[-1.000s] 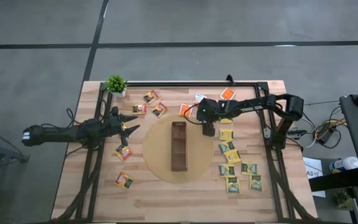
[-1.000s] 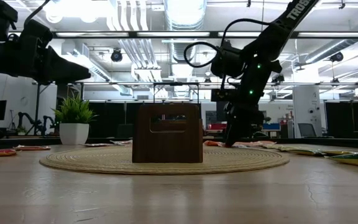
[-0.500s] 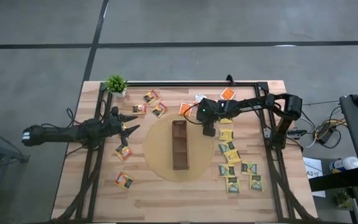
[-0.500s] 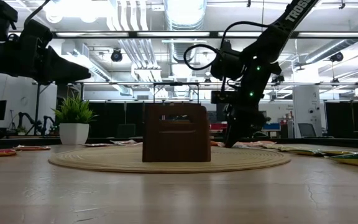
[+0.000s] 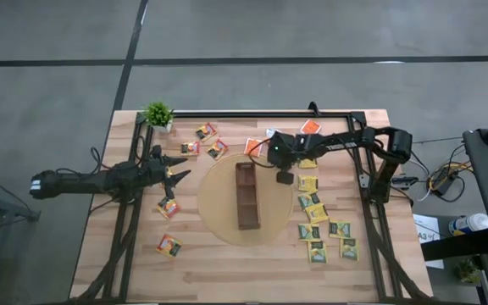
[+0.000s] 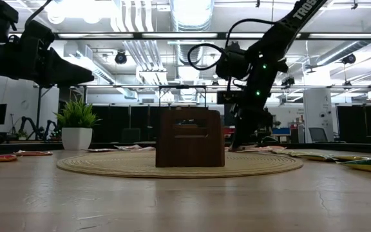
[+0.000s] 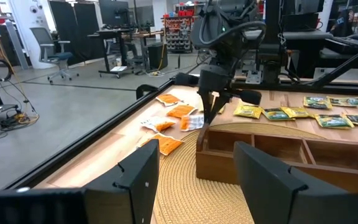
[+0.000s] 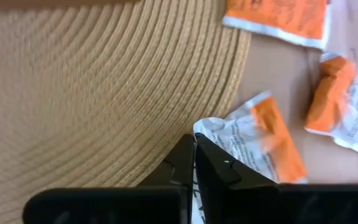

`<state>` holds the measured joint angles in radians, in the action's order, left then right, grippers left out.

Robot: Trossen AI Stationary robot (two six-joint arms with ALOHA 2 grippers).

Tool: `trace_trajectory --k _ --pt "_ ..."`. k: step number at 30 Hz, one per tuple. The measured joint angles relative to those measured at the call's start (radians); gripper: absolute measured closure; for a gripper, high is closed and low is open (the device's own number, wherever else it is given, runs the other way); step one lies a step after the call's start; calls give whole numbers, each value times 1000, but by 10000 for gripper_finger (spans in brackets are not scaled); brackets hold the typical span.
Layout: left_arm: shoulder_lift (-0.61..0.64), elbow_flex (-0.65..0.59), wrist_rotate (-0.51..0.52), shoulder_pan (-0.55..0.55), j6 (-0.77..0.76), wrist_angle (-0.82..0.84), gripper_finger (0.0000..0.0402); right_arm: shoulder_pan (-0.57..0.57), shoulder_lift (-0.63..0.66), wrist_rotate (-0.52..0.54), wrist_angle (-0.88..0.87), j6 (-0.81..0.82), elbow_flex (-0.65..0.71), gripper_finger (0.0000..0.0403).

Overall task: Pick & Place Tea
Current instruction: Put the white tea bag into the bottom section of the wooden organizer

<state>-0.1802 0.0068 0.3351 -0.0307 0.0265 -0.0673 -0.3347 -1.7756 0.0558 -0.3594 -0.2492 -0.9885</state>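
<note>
The woven round mat point(image 5: 227, 212) is being occupied centrally by the long brown box point(image 5: 246, 196). Passage at three o'clock is being crowded by yellow sachets point(image 5: 315, 210); bare table point(image 5: 244, 271) is being left at six o'clock.

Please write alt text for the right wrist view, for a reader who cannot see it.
The right gripper has its fingers shut on the corner of an orange sachet lying beside the woven mat. Two more orange sachets lie on the table beyond.
</note>
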Motion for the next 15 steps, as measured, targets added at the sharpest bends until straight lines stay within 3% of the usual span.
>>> trace_trajectory --k 7,15 --pt "0 0 0 0 0 0 199 8 13 -1 -90 78 -64 394" --pt "0 0 0 0 0 0 199 31 125 -4 -100 133 -52 394"
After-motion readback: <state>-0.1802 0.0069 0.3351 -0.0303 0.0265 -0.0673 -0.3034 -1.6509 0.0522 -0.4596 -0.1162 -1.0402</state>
